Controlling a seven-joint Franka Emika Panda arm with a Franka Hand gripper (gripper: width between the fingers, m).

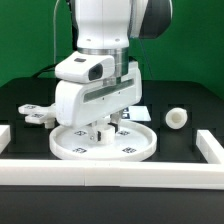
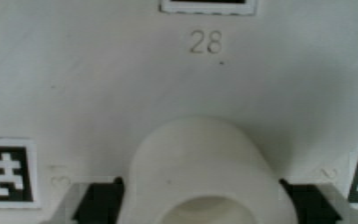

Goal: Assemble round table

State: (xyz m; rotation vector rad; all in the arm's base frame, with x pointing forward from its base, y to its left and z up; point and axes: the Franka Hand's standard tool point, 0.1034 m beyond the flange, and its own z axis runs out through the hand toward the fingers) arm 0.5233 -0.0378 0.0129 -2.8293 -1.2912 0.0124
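Note:
The large round disc [image 1: 135,148] lies flat near the front rail, its square markers facing up. My gripper [image 1: 106,130] is down on the disc's middle. In the wrist view the disc [image 2: 87,80] fills the picture, with the number 28 on it. A white rounded stub [image 2: 197,160] stands between my dark pads [image 2: 103,198], and both pads touch its sides. The gripper [image 2: 202,205] is shut on this stub. The short cylinder leg [image 1: 176,117] lies apart on the exterior view's right. The cross-shaped foot piece [image 1: 35,112] lies on the exterior view's left.
A long white rail [image 1: 100,172] runs along the front, with rails at the exterior view's right [image 1: 208,145] and left [image 1: 5,130]. The marker board [image 1: 141,110] lies flat behind the gripper. The tabletop is black.

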